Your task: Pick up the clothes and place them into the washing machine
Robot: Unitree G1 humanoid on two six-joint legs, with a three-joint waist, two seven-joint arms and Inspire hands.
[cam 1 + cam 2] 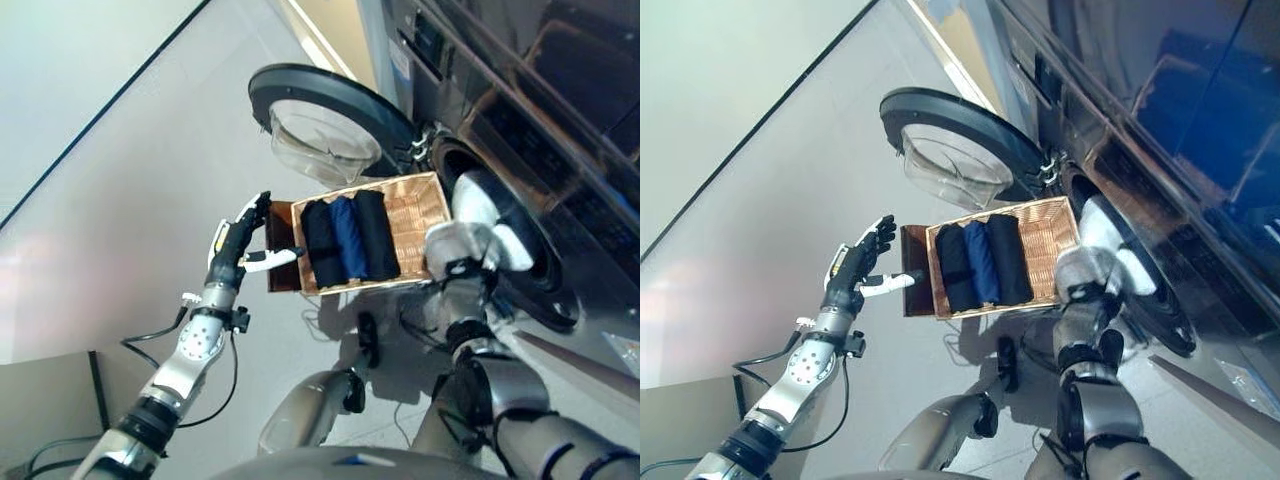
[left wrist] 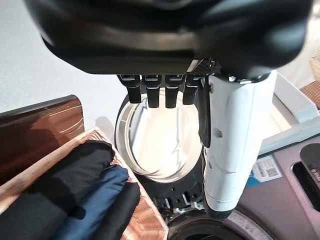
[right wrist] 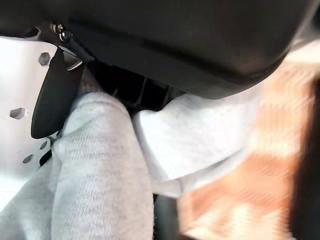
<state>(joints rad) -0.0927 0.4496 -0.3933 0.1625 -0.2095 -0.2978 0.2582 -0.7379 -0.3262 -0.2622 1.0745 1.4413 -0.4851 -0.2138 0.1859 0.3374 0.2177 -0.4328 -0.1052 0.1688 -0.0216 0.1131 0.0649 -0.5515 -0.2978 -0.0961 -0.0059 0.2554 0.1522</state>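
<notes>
Right wrist view shows a pale grey knitted garment bunched against the right hand, whose fingers are partly hidden behind the cloth and closed on it. From the head views the same garment is seen at the mouth of the dark front-loading washing machine, just past the near corner of the woven wicker basket, with the right hand beneath it. Three folded garments, two black and one blue, are left lying side by side in the basket, which rests on a brown wooden stand on the floor. The round glass-windowed door is swung fully open. The left hand is held beside the basket's far edge with fingers straight and nothing in it. The step is judged to be the loading of the grey garment: it should be pushed well inside the drum before release, so that no cloth is left draped over the rim. A small label is visible on the machine, but nothing on it can be read.
</notes>
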